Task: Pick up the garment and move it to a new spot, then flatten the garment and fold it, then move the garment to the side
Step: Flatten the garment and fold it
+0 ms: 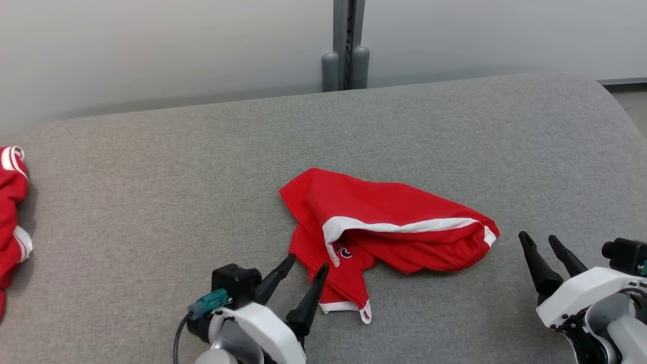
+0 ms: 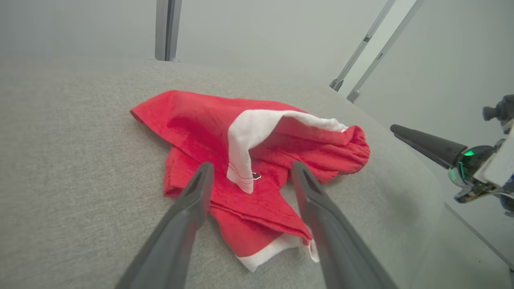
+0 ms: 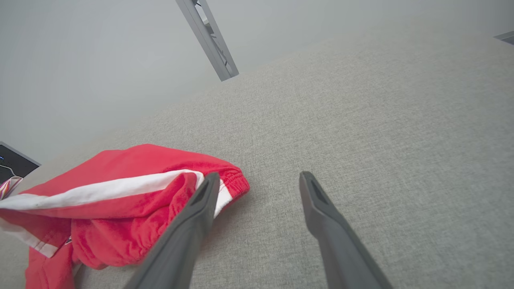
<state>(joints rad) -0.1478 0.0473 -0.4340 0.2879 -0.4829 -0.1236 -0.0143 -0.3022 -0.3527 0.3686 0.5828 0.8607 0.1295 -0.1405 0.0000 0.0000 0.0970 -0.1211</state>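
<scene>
Mid-frame on the tabletop (image 1: 151, 202): garment (image 1: 384, 222) crumpled, not yet flattened or folded. Spread apart and empty: left hand (image 1: 308, 262), right hand (image 1: 537, 236).

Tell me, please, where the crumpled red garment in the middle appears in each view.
Head view: red garment, centre, between the left claw and right claw.
Left wrist view: centre, behind the left claw's tips.
Right wrist view: lower left, beside the right claw's finger.
Shared landmark: the grey post behind the surface.
</scene>
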